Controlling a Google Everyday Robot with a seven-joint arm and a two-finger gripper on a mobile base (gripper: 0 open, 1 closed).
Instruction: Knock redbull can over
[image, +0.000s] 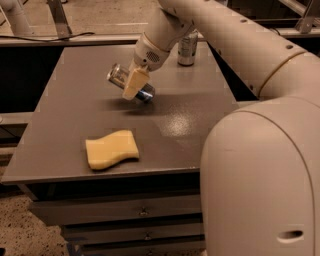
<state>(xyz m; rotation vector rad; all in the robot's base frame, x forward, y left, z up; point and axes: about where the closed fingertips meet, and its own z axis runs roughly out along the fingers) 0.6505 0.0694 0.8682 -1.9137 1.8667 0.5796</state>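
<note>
Silver-blue redbull can (118, 76), steeply tilted, against gripper (132, 89)

A: Gripper position?
B: The gripper (134, 84) is low over the middle of the grey table (70, 105), against the redbull can (119, 76), covering its mid-section.
A: Can's attitude?
B: Steeply tilted. Top end up-left, lower end down-right at the tabletop, shadow beneath.
A: Anything else?
B: Plain silver can (187, 48) upright near the far edge, partly behind the arm (225, 35). Yellow sponge (111, 149) flat near the front edge. Drawers (140, 212) under the tabletop.
</note>
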